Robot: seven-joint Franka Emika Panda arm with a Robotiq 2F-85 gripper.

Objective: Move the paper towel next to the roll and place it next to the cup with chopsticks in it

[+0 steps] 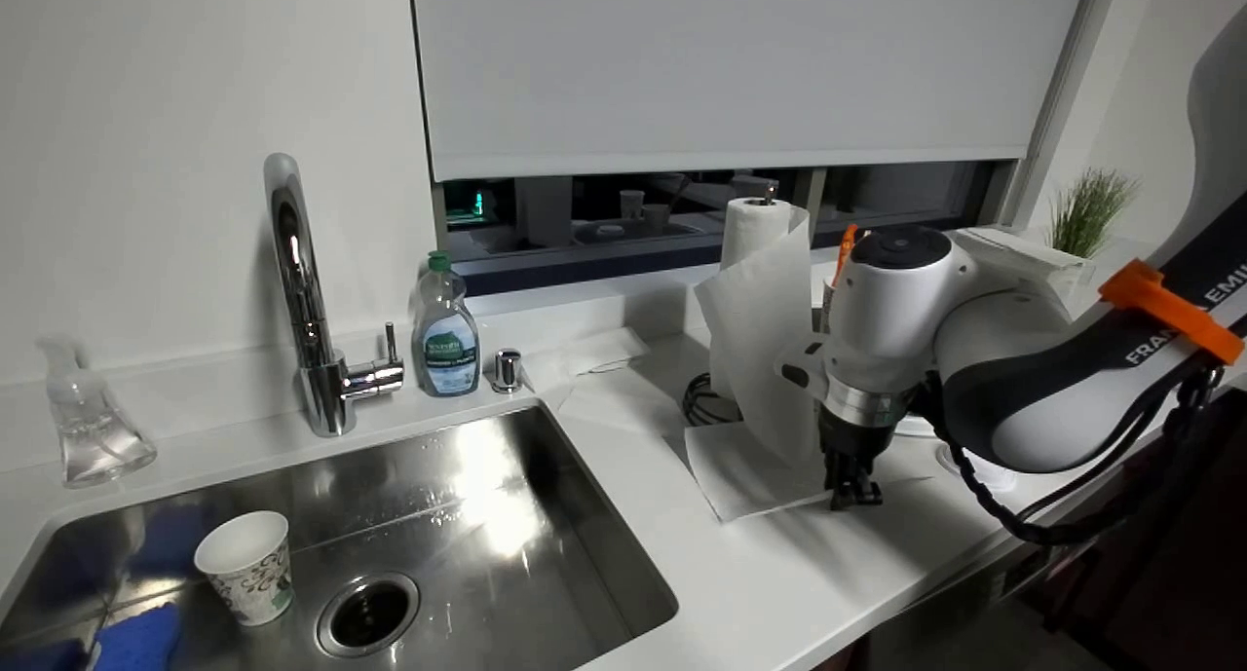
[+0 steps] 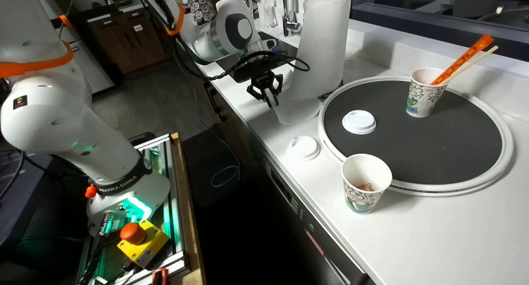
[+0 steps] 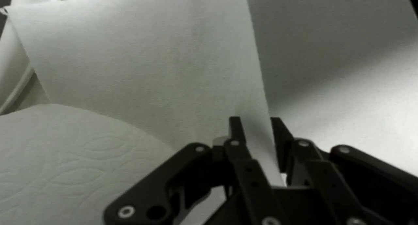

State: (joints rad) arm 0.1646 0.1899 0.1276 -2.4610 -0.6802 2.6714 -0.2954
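Note:
The loose paper towel (image 1: 745, 471) lies partly on the counter beside the roll (image 1: 755, 231). In an exterior view the towel (image 2: 299, 111) rises at its near side to my gripper (image 2: 272, 103). In the wrist view the towel (image 3: 156, 61) has one edge passing between my gripper's fingertips (image 3: 255, 120), which stand apart with a visible gap. A sheet hangs off the roll (image 2: 324, 41) close beside the gripper. The cup with chopsticks (image 2: 422, 96) stands upright on a dark round turntable; elsewhere the arm mostly hides it, leaving its orange stick (image 1: 846, 247) visible.
The turntable (image 2: 505, 152) has a raised white rim and bears a lid (image 2: 358, 122). Another lid (image 2: 303, 147) and a stickless paper cup (image 2: 363, 194) stand near the counter edge. A black wire base shows under the roll. The sink (image 1: 585, 554) is farther off.

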